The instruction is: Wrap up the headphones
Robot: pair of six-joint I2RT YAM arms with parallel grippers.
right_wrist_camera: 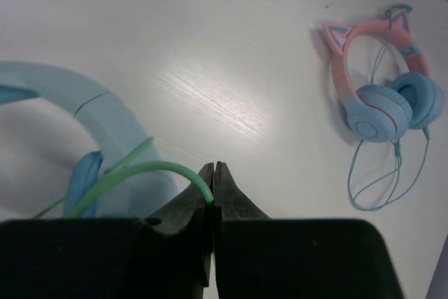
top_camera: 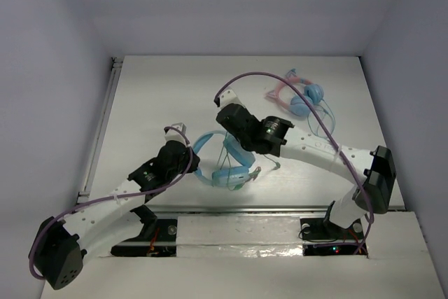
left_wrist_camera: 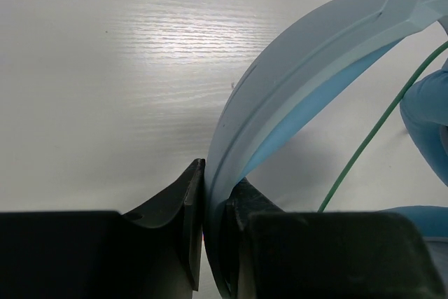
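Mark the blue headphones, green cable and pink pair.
blue headphones [left_wrist_camera: 308, 68]: left wrist view, on the headband arch.
green cable [right_wrist_camera: 154, 168]: right wrist view, top of its arc.
pink pair [right_wrist_camera: 381, 113]: right wrist view, on the nearer blue cup.

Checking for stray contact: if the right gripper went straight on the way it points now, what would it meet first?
Probably only bare table. The right gripper, shut on the green cable, has nothing else ahead; the pink-banded headphones lie well off to its right. Depth is unclear.

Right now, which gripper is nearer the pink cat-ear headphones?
Right. The right gripper pinches the green cable mid-table, the pink headphones beyond it; the left gripper clamps the blue headband, farther off.
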